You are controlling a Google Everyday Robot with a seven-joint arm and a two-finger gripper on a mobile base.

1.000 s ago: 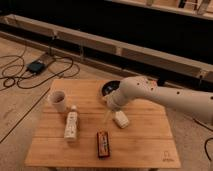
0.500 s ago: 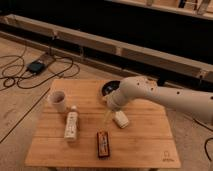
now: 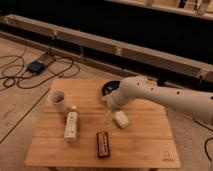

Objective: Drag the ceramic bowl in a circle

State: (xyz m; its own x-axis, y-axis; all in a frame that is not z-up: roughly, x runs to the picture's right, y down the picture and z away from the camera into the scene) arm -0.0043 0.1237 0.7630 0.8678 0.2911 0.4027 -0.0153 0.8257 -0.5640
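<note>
Arm point(image 3: 160, 95) is reaching in from the picture's right, its wrist bending down over the far middle of the tabletop point(image 3: 145, 142). Gripper point(image 3: 107, 105) is sitting at the near rim of the ceramic bowl point(image 3: 109, 88). The arm is covering the bowl's right side, so contact is not showing, and whether the gripper is spread or closed cannot be told.

Bowl is dark and glossy, resting just behind the gripper and close to the tabletop's far edge.

Step in hand, as a judgement: getting a catch on the rim ahead of the circular drag. The next move is calling for a firm hold there, then a sweep that keeps the bowl flat on the wood. Space is looking tight. The far edge is lying just beyond the bowl, and a small white object point(image 3: 120, 120) is lying just in front of the gripper, slightly to picture-right. A small loop, leaning toward the bare wood at picture-left of the gripper, is looking safest.

White mug point(image 3: 58, 100) is standing well off to picture-left of the gripper. White bottle point(image 3: 71, 125) is lying nearer the front on that side, and a dark bar point(image 3: 103, 144) is lying near the front edge.

Surface is pale wooden slats. Cables point(image 3: 20, 75) and a dark box point(image 3: 36, 66) are lying on the floor beyond the mug's side, with a long low ledge point(image 3: 100, 45) running behind.
</note>
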